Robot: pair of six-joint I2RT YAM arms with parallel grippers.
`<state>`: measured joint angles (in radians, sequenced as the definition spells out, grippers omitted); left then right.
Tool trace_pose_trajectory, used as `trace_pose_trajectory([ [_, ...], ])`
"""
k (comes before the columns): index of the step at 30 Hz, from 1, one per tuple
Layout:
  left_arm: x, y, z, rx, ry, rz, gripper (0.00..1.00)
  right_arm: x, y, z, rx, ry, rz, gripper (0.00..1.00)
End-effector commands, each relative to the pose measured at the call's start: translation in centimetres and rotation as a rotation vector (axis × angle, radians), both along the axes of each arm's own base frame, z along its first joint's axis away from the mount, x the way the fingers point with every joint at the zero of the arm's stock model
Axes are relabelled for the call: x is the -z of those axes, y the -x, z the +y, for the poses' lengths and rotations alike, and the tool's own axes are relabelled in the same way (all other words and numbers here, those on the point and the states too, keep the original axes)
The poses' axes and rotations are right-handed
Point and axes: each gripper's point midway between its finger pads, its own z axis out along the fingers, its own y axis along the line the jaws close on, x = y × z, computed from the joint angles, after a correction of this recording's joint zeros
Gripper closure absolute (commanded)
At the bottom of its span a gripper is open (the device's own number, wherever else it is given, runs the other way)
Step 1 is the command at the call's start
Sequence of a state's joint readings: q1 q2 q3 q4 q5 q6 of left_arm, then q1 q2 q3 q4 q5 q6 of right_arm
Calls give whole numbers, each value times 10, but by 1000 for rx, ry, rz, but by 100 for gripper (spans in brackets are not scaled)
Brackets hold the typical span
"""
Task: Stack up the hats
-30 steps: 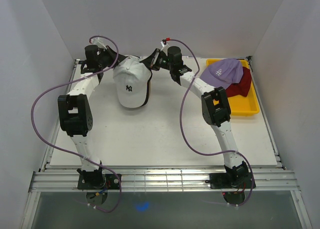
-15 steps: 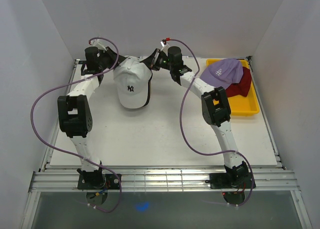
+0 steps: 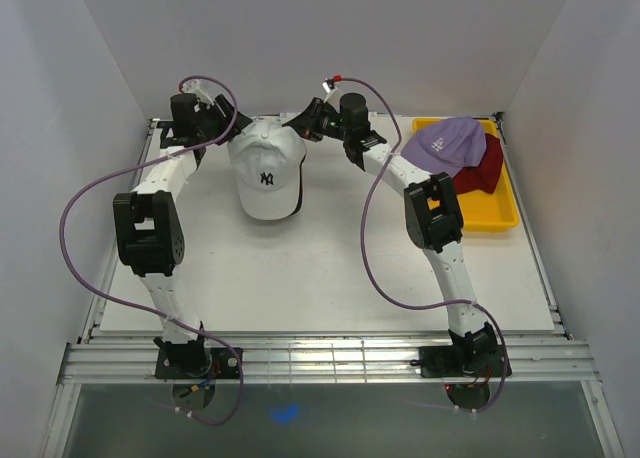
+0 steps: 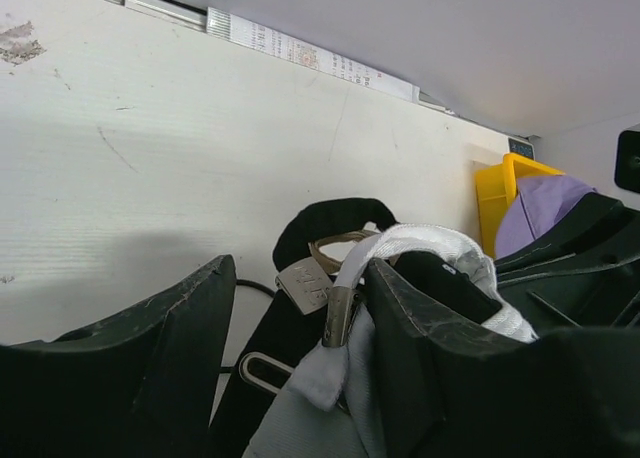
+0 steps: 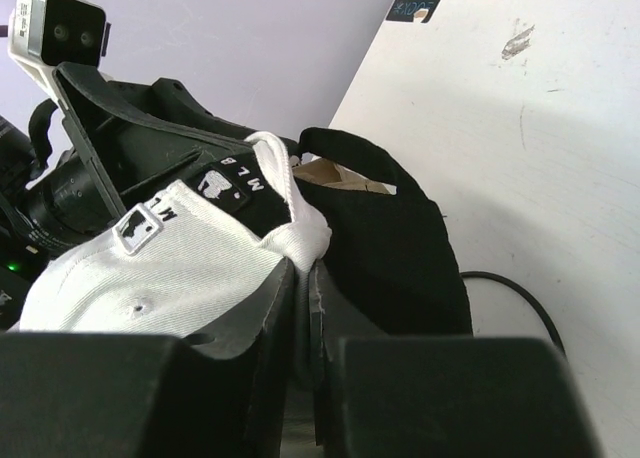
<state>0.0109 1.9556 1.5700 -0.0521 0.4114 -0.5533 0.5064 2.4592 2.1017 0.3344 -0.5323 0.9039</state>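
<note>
A white hat [image 3: 267, 178] with a dark logo lies over a black hat [image 3: 298, 190] at the back of the table; only the black hat's edge shows. My left gripper [image 3: 229, 128] stands open at the white hat's back left. Its strap and metal buckle [image 4: 342, 313] lie between the jaws, against the right finger [image 4: 440, 358]. The black hat's strap [image 4: 330, 223] and a tan strap [image 4: 338, 244] show beyond. My right gripper [image 5: 305, 288] pinches the white hat's [image 5: 170, 268] rear edge beside the black hat [image 5: 390, 238]. A lavender hat [image 3: 450, 143] rests on a dark red hat [image 3: 482, 173].
The lavender and dark red hats sit in a yellow tray [image 3: 500, 216] at the back right, which also shows in the left wrist view as a yellow tray [image 4: 494, 193]. White walls close in the table on three sides. A purple cable [image 3: 375, 248] loops over the table from the right arm.
My left gripper has opened and let go of the white hat's back. The white hat has shifted slightly right. My right gripper keeps its pinch on the rear edge.
</note>
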Motion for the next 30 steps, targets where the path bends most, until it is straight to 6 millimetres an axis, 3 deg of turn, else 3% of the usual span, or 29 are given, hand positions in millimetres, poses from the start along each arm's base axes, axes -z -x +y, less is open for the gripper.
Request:
trace_pose_trajectory([
  [1, 3, 15, 21, -52, -80, 71, 36, 90, -8, -29, 37, 157, 156, 85],
  [5, -20, 7, 27, -75, -76, 28, 34, 76, -9, -27, 30, 139, 119, 84],
  [6, -23, 7, 27, -75, -73, 24, 21, 74, -10, -27, 31, 134, 110, 84],
  [15, -33, 10, 29, -63, 23, -7, 19, 49, -12, -25, 15, 112, 33, 83],
  [22, -65, 13, 39, -45, 147, -114, 18, 43, -12, -27, 12, 114, 14, 83],
  [30, -86, 19, 48, -34, 237, -173, 17, 38, -12, -27, 9, 107, 4, 83],
])
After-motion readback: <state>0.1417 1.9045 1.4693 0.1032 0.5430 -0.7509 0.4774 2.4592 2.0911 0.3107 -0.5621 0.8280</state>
